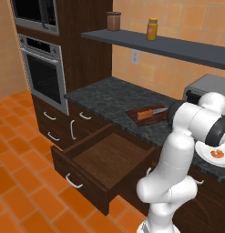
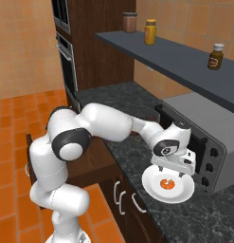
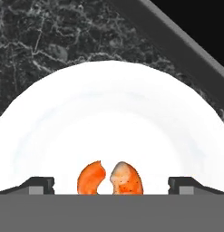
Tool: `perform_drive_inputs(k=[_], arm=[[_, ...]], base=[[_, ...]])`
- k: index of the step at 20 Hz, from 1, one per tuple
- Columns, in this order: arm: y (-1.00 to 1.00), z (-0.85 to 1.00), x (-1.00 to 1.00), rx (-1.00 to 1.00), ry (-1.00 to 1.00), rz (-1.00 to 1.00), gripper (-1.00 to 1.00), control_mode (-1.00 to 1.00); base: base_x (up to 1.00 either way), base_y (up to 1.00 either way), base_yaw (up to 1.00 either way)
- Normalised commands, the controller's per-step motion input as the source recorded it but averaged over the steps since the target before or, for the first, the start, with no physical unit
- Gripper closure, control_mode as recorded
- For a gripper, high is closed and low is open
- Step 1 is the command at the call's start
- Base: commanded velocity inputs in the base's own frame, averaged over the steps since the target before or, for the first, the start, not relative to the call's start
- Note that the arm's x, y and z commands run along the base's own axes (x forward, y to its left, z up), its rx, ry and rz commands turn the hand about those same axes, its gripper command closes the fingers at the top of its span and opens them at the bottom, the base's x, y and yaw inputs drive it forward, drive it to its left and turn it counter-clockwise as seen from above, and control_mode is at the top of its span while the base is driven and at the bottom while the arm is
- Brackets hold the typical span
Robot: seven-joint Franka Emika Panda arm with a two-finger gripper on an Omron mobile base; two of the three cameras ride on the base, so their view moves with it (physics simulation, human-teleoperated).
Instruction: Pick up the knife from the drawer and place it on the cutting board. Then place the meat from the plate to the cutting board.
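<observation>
The round white plate (image 2: 151, 188) lies on the dark counter with the small orange-red meat (image 2: 166, 183) at its middle. My gripper (image 2: 172, 173) hangs open just above the plate, fingers on either side of the meat and not touching it. In the hand view the meat (image 3: 109, 179) sits between my two fingertips (image 3: 38, 184) on the plate (image 3: 109, 113). The knife (image 1: 145, 113) lies on the dark reddish cutting board (image 1: 134, 113) further left on the counter. Below it the wide brown drawer (image 1: 104, 157) stands pulled open. The plate (image 1: 206, 154) and meat (image 1: 217, 153) sit at the right edge.
A grey toaster oven (image 2: 199, 128) stands right behind the plate, close to my hand. A dark shelf (image 2: 184, 57) with jars runs overhead. A built-in oven (image 1: 43, 73) fills the tall cabinet on the left. Orange tiled floor lies before the open drawer.
</observation>
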Motion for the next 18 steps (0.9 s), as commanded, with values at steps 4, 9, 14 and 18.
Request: perform_drive_inputs(k=[4,9,14,18], arm=[[0.02,-0.12,-0.24,0.08,0.06,0.02,-1.0,-1.0],[0.05,-0.26,-0.03,0.02,0.08,0.02,-1.0,-1.0],[0.28,-0.34,-0.12,0.0,0.05,0.0,-1.0,-1.0],[0.28,-0.15,-0.11,0.0,0.0,0.0,-1.0,-1.0]], base=[[0.0,0.0,0.0],[0.0,0.0,0.0],[0.0,0.0,0.0],[0.0,0.0,0.0]])
